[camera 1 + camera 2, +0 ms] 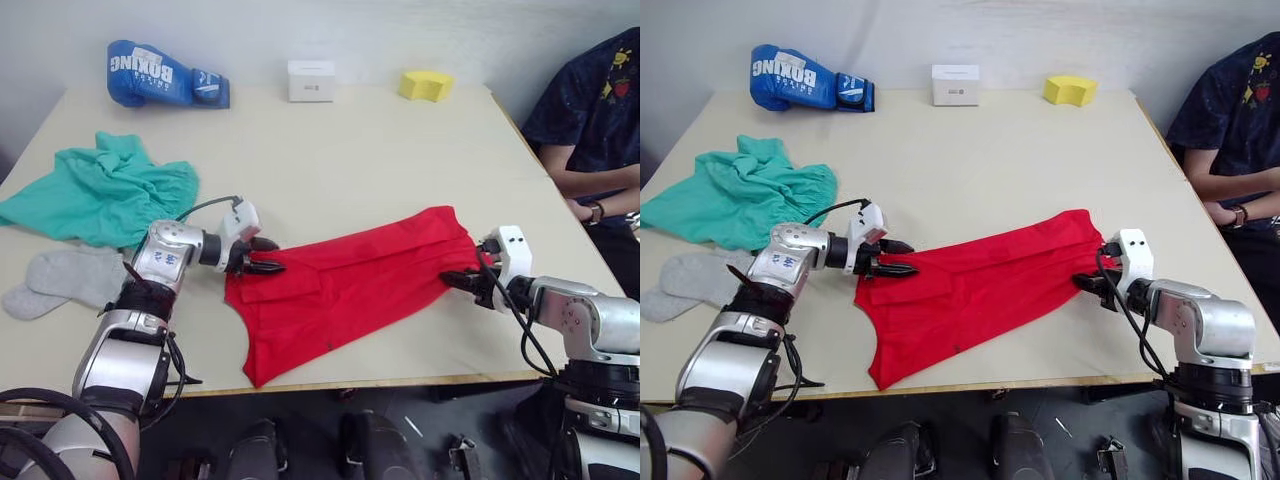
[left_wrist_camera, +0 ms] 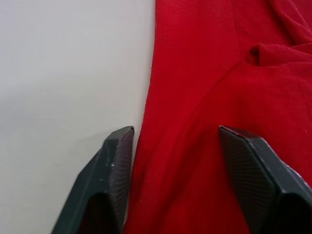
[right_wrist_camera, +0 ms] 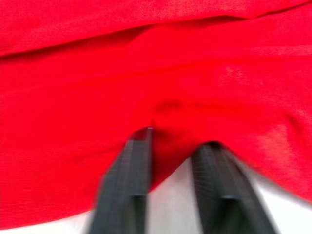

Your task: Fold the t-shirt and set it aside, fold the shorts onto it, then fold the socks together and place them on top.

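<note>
Bright red soft-fabric t-shirt [image 1: 345, 280] spread lengthwise across near half of pale surface [image 1: 350, 160], folded into a long tapering band, creased, pointed corner toward near edge. Left end effector [image 1: 262, 256] at shirt's left edge, fingers spread, one black finger [image 2: 114, 170] on bare surface, the other over red cloth. Right end effector [image 1: 462, 281] at shirt's right end, fingers parted slightly, red fabric bunched between them. Crumpled teal fabric shorts [image 1: 100, 190] far left. Light grey ankle socks [image 1: 60, 280] near them, just beside left arm.
</note>
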